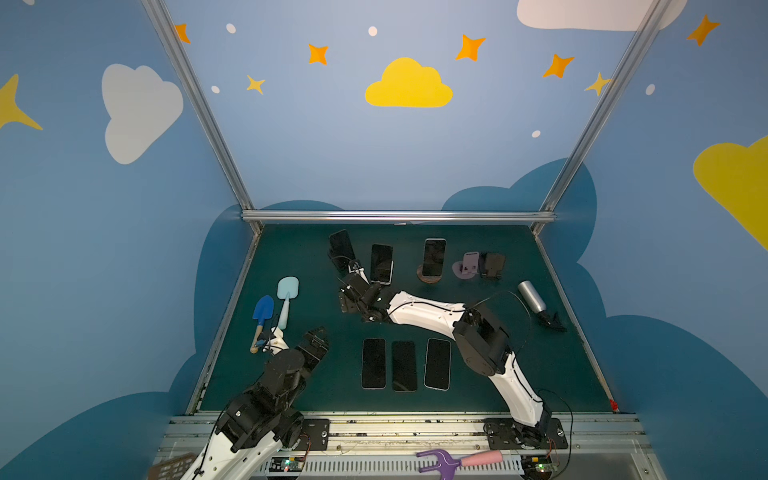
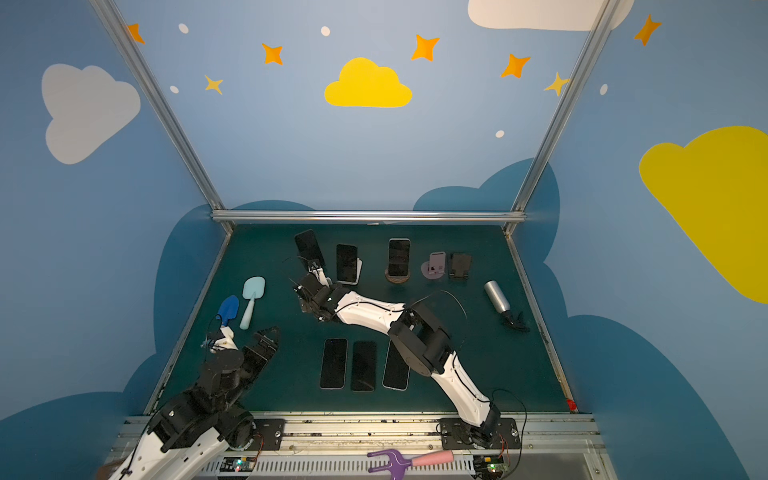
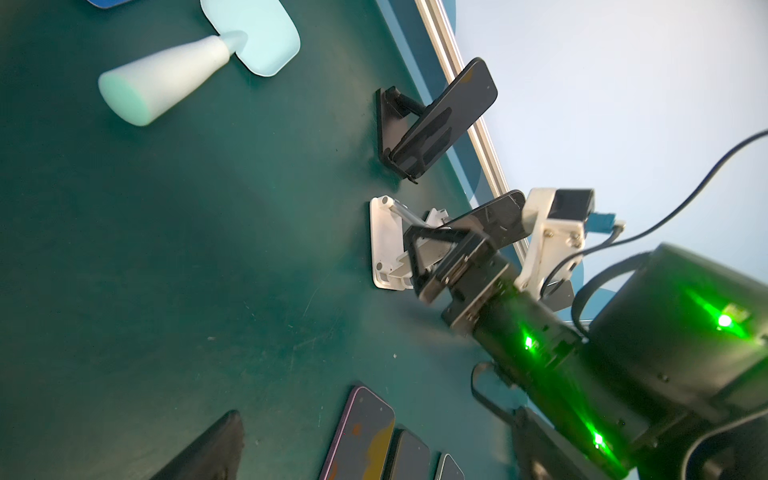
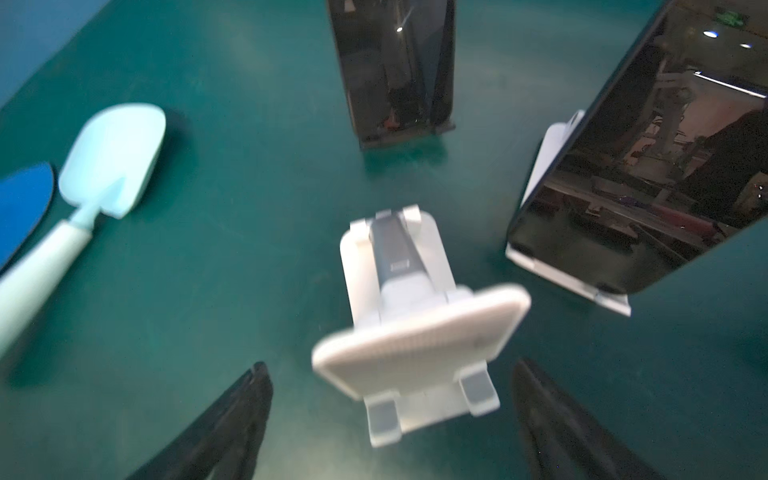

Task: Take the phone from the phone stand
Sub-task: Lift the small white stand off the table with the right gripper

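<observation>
Three phones lean on stands at the back in both top views: a black phone [image 1: 341, 246] on a black stand [image 3: 388, 124], a phone [image 1: 381, 263] on a white stand [image 4: 569, 282], and a phone [image 1: 434, 257] on a round wooden stand [image 1: 429, 277]. My right gripper [image 4: 390, 368] reaches across the middle and hangs open over an empty white phone stand [image 4: 415, 324], one finger on each side of its front lip, touching nothing. It holds no phone. My left gripper [image 1: 316, 338] rests open and empty at the front left.
Three phones [image 1: 404, 365] lie flat side by side at the front centre. An empty pink stand [image 1: 467, 266] and an empty black stand [image 1: 492, 265] sit back right, with a silver bottle [image 1: 532, 296] in front of them to the right. A pale blue spade [image 1: 286, 297] and a blue spade [image 1: 262, 311] lie at the left.
</observation>
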`<state>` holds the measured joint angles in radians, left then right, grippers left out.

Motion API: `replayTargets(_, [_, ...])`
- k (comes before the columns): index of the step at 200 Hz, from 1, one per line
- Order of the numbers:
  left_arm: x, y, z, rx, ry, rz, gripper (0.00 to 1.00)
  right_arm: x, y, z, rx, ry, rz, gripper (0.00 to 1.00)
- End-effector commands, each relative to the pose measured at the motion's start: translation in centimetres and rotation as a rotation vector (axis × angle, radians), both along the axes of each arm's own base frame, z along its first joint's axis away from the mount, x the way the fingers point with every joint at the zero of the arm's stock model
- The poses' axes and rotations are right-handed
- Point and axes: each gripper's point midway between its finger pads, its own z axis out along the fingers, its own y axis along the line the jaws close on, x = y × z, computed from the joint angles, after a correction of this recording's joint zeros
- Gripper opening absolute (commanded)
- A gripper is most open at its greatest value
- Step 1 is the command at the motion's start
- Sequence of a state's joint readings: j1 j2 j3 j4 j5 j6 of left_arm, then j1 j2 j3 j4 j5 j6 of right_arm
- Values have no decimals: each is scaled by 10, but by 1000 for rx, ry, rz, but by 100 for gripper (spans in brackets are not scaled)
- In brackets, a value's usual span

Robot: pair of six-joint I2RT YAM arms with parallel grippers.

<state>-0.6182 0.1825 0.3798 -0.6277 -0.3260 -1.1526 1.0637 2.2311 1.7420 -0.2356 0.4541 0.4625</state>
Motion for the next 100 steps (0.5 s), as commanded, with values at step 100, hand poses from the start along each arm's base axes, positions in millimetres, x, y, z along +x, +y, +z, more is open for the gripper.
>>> replayTargets(100, [7,-17,4,-6,-9,-68,100,13,11,29,41,81,213,93])
